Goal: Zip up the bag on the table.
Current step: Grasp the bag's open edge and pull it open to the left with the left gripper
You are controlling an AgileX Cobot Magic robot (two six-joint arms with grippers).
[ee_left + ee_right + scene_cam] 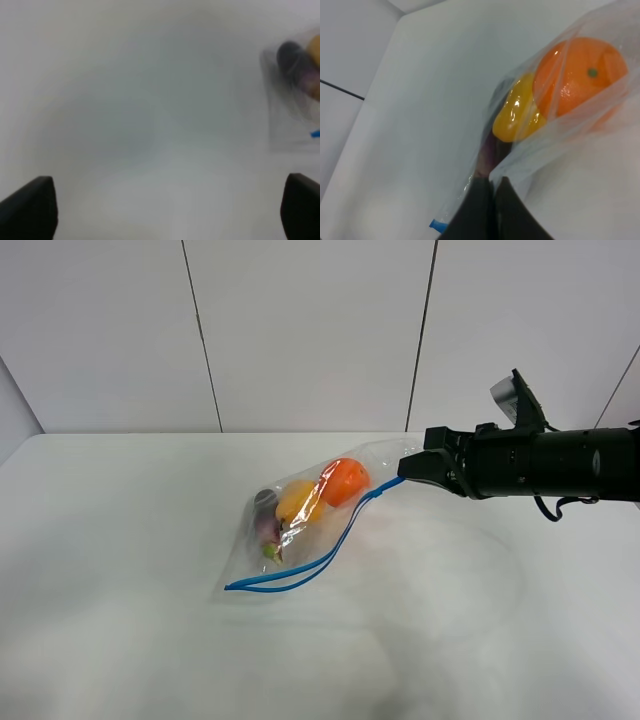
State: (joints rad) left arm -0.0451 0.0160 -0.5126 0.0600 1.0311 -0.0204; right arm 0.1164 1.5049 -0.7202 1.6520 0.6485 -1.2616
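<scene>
The clear bag point(305, 540) lies on the white table point(120, 570), with an orange point(345, 481), a yellow pear point(297, 502) and a purple eggplant point(266, 518) inside. Its blue zipper strip point(335, 545) runs from the near left corner up to my right gripper point(408, 473). That gripper is shut on the bag's edge at the strip's far end and holds that corner high above the table. The right wrist view shows the shut gripper point(494, 192) pinching the plastic, with the orange point(580, 75) and pear point(517, 112) beyond. My left gripper point(167, 207) is open and empty over bare table, and the bag point(290, 105) is off to one side of it, blurred.
The table's back edge meets a white panelled wall point(300, 330). The left arm is out of the exterior high view. Bare tabletop surrounds the bag on all sides.
</scene>
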